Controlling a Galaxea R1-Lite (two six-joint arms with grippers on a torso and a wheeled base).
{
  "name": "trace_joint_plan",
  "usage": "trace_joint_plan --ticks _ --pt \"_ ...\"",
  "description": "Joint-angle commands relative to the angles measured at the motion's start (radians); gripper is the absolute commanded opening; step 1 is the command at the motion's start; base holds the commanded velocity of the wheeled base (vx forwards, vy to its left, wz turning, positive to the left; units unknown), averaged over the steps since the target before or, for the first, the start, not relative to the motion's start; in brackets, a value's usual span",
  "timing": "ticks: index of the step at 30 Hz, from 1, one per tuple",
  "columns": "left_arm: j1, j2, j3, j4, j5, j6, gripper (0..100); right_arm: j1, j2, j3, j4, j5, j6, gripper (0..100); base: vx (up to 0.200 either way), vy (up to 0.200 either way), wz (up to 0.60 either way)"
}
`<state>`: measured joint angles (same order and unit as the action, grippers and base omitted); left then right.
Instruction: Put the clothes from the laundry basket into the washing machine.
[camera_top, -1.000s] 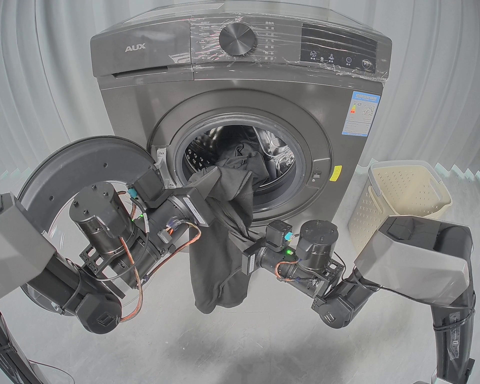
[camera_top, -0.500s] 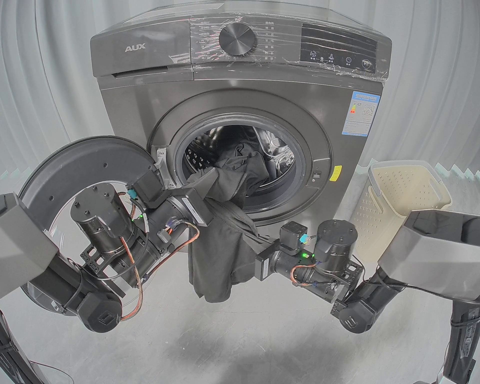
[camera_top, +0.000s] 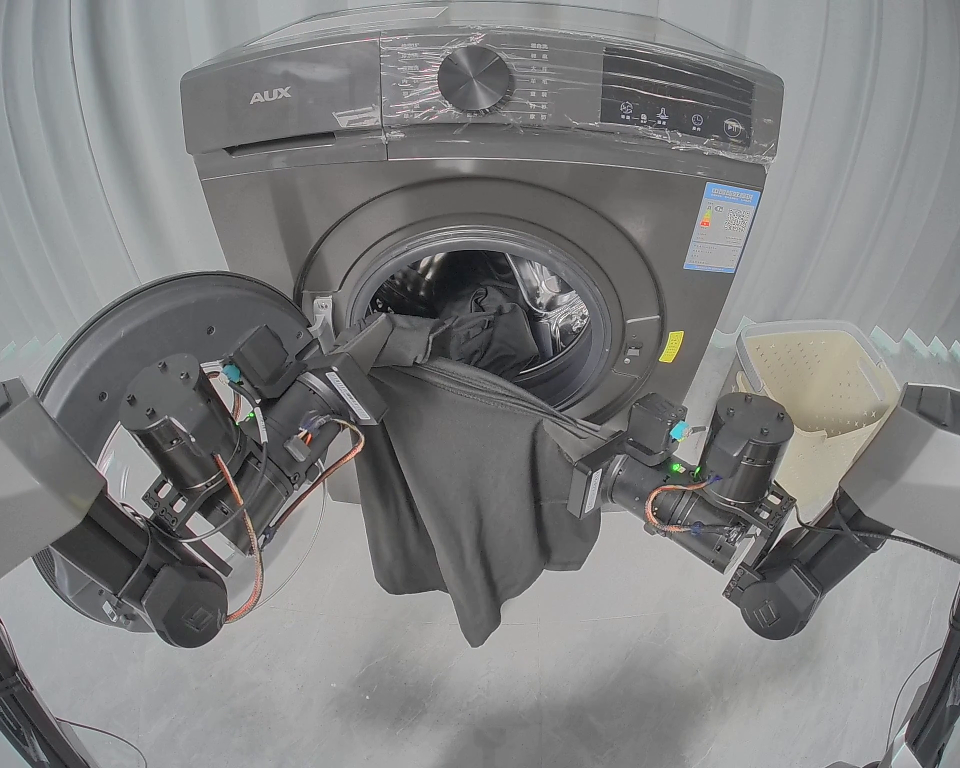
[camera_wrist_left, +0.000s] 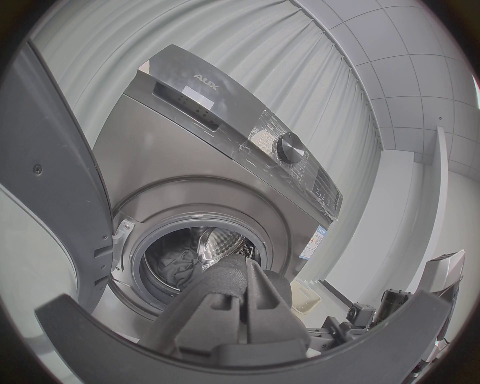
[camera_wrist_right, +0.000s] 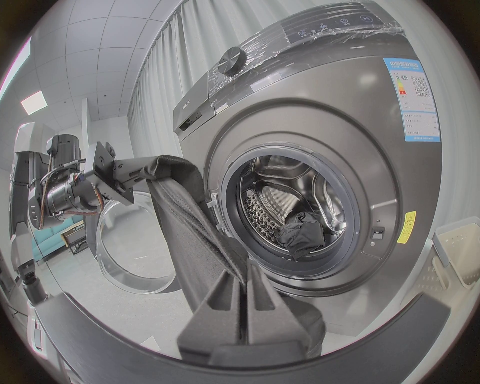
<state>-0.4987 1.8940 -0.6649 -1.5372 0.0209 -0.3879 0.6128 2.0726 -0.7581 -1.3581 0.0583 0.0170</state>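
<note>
Left gripper (camera_top: 388, 338) and right gripper (camera_top: 563, 455) both pinch the black garment (camera_top: 470, 490); right's swung outward, spreading it flat.

Left gripper (camera_top: 385, 335), right gripper (camera_top: 572, 462): jaws tight.

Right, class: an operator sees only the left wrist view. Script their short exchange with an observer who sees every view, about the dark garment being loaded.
Operator: My left hand is shut on dark cloth. Where is the rest of it?
Observer: The garment is spread between both hands in front of the open washing machine, with its lower part hanging down outside it.
Operator: Does the right hand have a grip on it?
Observer: Yes, the right hand is shut on the garment's other edge.
</note>
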Motion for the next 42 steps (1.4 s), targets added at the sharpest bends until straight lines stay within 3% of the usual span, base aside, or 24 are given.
trace_joint_plan --ticks 1,13,15,27,42 --pt "0.002 -0.009 0.022 -0.001 0.007 0.0 0 -0.018 -0.017 -0.012 0.002 -0.002 0.0 0 0.0 0.0 0.0" --pt "0.005 -0.047 0.08 -0.003 0.017 0.021 0 -0.047 -0.025 -0.07 0.005 -0.031 0.003 0 0.0 0.0 0.0" --pt "0.022 -0.089 0.113 -0.003 0.008 0.063 0 -0.047 -0.054 -0.072 0.005 -0.031 0.001 0 0.0 0.0 0.0" --pt "0.035 -0.096 0.091 -0.004 0.007 0.142 0 -0.067 -0.127 -0.064 0.005 -0.029 0.001 0 0.0 0.0 0.0" --pt "0.048 -0.119 0.05 -0.006 0.021 0.147 0 -0.065 -0.147 -0.067 0.001 -0.031 0.003 0 0.0 0.0 0.0"
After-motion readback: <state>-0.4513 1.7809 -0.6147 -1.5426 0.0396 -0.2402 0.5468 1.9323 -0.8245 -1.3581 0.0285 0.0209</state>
